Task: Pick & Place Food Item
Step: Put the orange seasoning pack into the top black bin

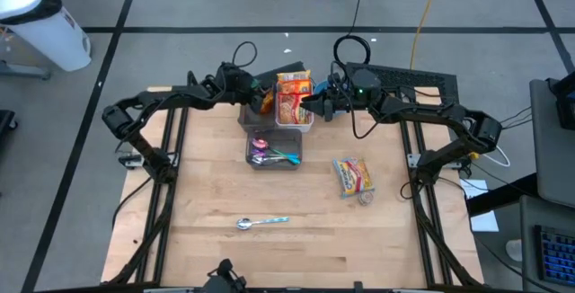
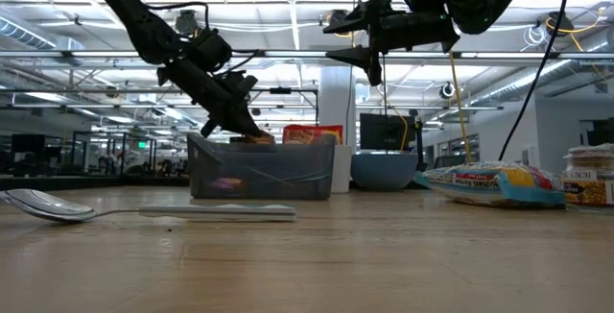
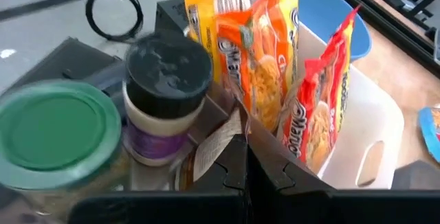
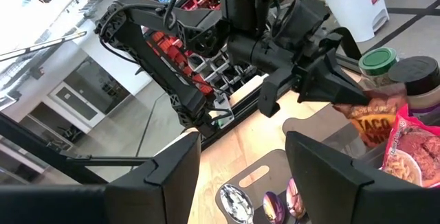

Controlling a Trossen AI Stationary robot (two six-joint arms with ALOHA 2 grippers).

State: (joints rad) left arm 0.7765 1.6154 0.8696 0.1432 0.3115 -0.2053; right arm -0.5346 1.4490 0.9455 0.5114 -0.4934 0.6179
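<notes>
My left gripper (image 1: 262,102) is at the left side of the clear bin (image 1: 295,124) at the table's far middle, shut on an orange-brown taco packet (image 4: 370,124). Orange noodle packets (image 1: 293,95) stand upright in that bin. Beside them stand a green-lidded jar (image 3: 55,124) and a black-lidded jar (image 3: 168,73). My right gripper (image 1: 311,106) hangs open at the bin's right side, higher up and holding nothing. A yellow and blue food packet (image 1: 353,176) lies flat on the table to the right. My left gripper pinches the taco packet by its upper edge (image 4: 356,107) between its two fingers. The fingers slant downward from the table's left. The packet hangs below the fingertips (image 3: 240,162) over the dark grey bin left of the noodle packets; whether its lower end touches anything is hidden.
A smaller clear bin (image 1: 272,152) with coloured spoons sits just in front of the food bin. A loose spoon (image 1: 260,223) lies near the front middle of the table. A blue bowl (image 2: 384,169) stands to the right of the bins. The wood is bare at the front left.
</notes>
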